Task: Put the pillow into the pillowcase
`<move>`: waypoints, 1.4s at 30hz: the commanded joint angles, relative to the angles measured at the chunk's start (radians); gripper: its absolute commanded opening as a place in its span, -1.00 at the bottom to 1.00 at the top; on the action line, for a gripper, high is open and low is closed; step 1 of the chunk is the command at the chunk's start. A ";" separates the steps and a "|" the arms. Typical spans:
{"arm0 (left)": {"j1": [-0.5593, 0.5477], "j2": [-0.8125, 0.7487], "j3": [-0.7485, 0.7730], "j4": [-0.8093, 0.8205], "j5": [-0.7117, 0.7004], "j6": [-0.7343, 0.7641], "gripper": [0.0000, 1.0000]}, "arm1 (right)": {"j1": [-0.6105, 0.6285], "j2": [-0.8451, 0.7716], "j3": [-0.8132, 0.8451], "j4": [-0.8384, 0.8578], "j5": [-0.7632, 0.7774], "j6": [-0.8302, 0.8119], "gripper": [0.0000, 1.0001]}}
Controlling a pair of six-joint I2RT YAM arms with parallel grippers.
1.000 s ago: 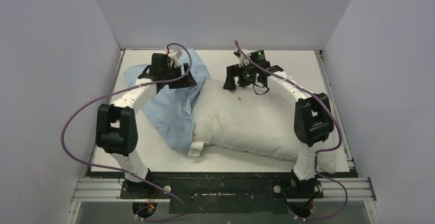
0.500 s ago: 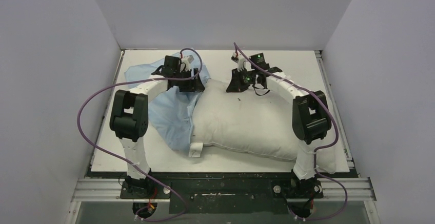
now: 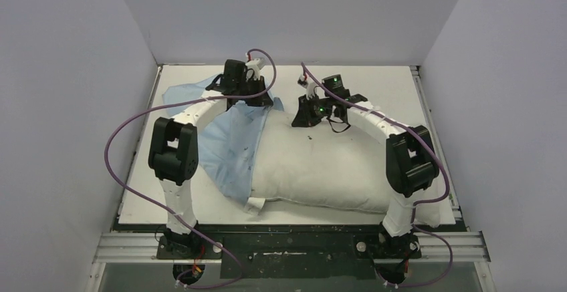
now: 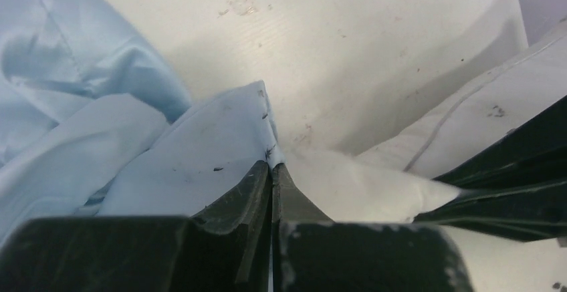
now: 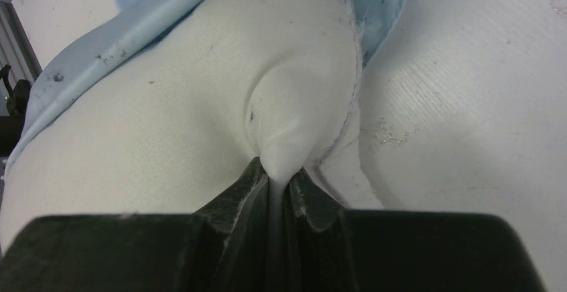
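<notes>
The left gripper point(image 4: 271, 166) is seen closed to a thin slit, with a hem corner of the pillowcase point(image 4: 200, 138) nipped between its tips, just beyond the far left corner of the pillow point(image 3: 321, 162). The right gripper point(image 5: 277, 172) is seen nearly closed, with a small nub of the pillow's off-white fabric pinched between its jaws at the pillow's far edge. The light-blue, wrinkled pillowcase is spread to the left of the pillow and laid over its left end; whether that end is inside the sack cannot be told. A small white tag point(image 3: 254, 205) is shown at the pillow's near left seam. The pillow is laid plump across the middle of a white table point(image 3: 374, 81), whose surface is scuffed and flecked with small dark specks. A black base plate point(image 3: 294, 235) and a metal rail point(image 3: 127, 246) are set on the near side of the pillow. The space is enclosed behind the pillow by a plain pale grey back wall point(image 3: 287, 11), and on either side by matching walls.
</notes>
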State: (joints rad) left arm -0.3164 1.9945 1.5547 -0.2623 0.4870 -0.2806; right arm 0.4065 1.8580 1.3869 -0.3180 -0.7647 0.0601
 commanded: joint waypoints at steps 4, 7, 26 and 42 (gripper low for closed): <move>-0.066 -0.109 0.102 0.047 0.046 -0.026 -1.00 | 0.054 -0.125 -0.073 0.050 0.024 0.051 -1.00; -0.096 -0.173 0.074 0.088 0.081 -0.084 -1.00 | 0.039 -0.195 -0.150 0.203 0.129 0.181 -1.00; -0.234 -0.230 -0.076 0.414 0.213 -0.477 -1.00 | -0.091 -0.487 -0.633 0.901 0.827 0.719 -1.00; -0.203 -0.427 -0.070 -0.053 -0.076 -0.162 0.16 | -0.103 -0.612 -0.583 0.595 0.708 0.454 0.27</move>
State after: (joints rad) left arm -0.5529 1.7302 1.4727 -0.1497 0.5751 -0.5854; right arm 0.3115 1.3476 0.7395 0.3920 -0.0006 0.6636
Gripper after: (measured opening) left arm 0.537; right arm 0.528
